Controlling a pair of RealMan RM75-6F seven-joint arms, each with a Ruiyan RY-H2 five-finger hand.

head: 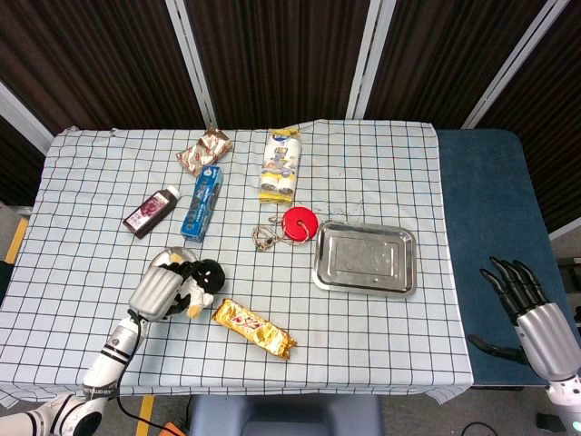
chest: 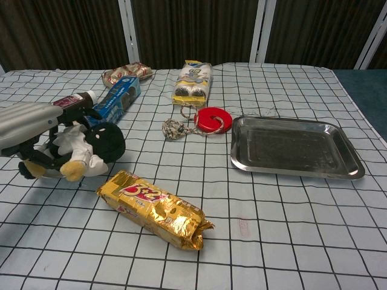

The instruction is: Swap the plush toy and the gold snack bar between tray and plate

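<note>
one plush toy (chest: 91, 151), black and white, lower left of both views, lying over the one round plate (head: 169, 261), only a sliver of plate rim showing in the head view. gripped by the left hand (chest: 27, 124), fingers curled down over the toy's body, head poking out toward frame centre. one gold snack bar (chest: 154, 208) flat on the checked cloth (head: 381, 182), just right of the toy, low in the frame, on neither plate nor tray. one steel tray (chest: 357, 170) right of centre, nothing in it.

one right hand (head: 526, 313) at the lower right edge of the head view, off the table over the blue surface, fingers spread apart, holding nothing.

elsewhere, upper middle: one red disc (head: 300, 222) with a cord just left of the tray, one yellow and white packet (head: 279, 163), one blue box (head: 203, 200), one dark bottle (head: 151, 212), one brown wrapped snack (head: 203, 150).
</note>
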